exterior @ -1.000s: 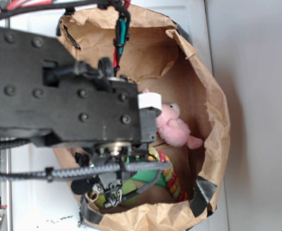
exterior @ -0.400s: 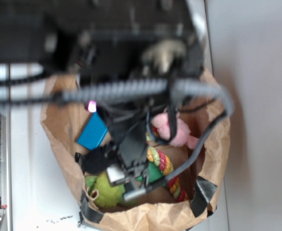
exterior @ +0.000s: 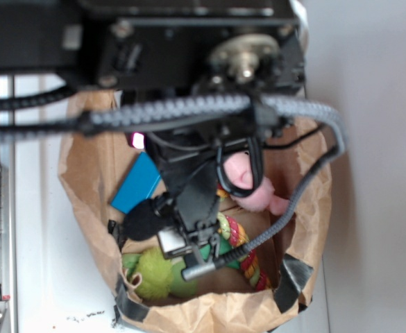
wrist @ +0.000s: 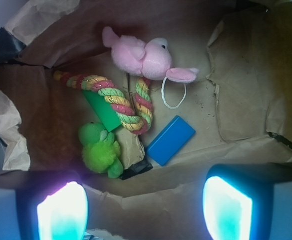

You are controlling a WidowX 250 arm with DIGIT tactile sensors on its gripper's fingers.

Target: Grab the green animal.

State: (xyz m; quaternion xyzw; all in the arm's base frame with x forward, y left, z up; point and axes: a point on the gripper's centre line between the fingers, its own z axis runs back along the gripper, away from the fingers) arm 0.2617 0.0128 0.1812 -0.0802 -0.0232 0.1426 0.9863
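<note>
The green animal (wrist: 100,150), a fuzzy lime plush, lies on the floor of a brown paper bag (wrist: 245,100), left of centre in the wrist view. In the exterior view the green animal (exterior: 154,272) shows near the bag's lower rim, partly behind the arm. My gripper (wrist: 145,210) hangs above the bag with its fingers wide apart and nothing between them. The plush sits ahead of the left fingertip (wrist: 61,210). From outside, the gripper (exterior: 178,236) is high over the bag's opening, well above the plush.
Also in the bag are a pink plush bunny (wrist: 146,56), a striped rope toy (wrist: 118,100), a flat green block (wrist: 102,110) under the rope and a blue block (wrist: 170,140). The crumpled bag walls (exterior: 307,208) rise all round. Arm cables (exterior: 189,111) cross above.
The arm has swung from the bag's left side to across its top. The blue block and more of the green plush have come into view, and the gripper has risen.
</note>
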